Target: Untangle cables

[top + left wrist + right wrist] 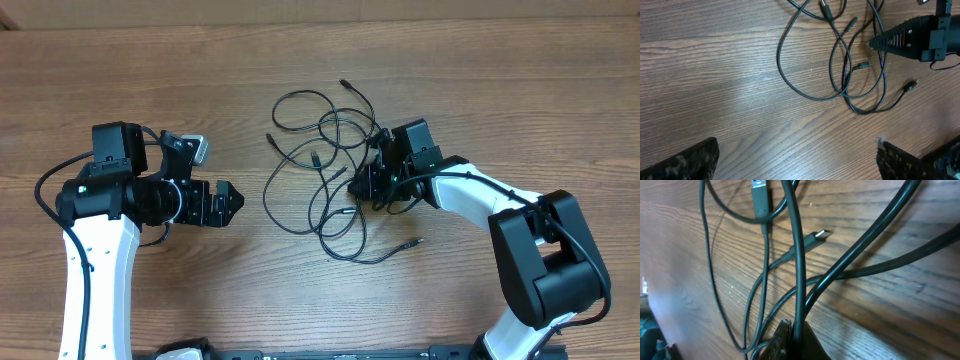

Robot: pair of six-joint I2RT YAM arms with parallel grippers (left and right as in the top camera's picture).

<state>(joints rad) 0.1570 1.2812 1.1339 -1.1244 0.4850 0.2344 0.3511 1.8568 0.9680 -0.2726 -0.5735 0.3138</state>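
Cables [335, 165] lie in a loose black heap in the middle of the brown wooden counter [150, 80]. The thin strands loop over and under each other. Small plug ends stick out around the heap.

Left of the heap is the left arm [100, 200]. It is white and black. The left jaws point at the heap but are well apart from it. They are wide open and hold nothing. In the left wrist view, the two dark fingertips [682, 160] sit far apart at the bottom corners. Bare wood shows between them, and the heap lies farther ahead.

On the right side of the heap is the right arm [470, 195]. The right jaws are at the edge of the heap, down on the strands. They are closed tight. In the right wrist view, one black strand [799, 280] runs straight into the pinch between them. Other strands cross just beside it. A plug with a silvery tip [821, 234] lies flat on the wood near that strand.

At the lower right of the heap, one plug end [413, 242] lies out on the wood, away from the loops.
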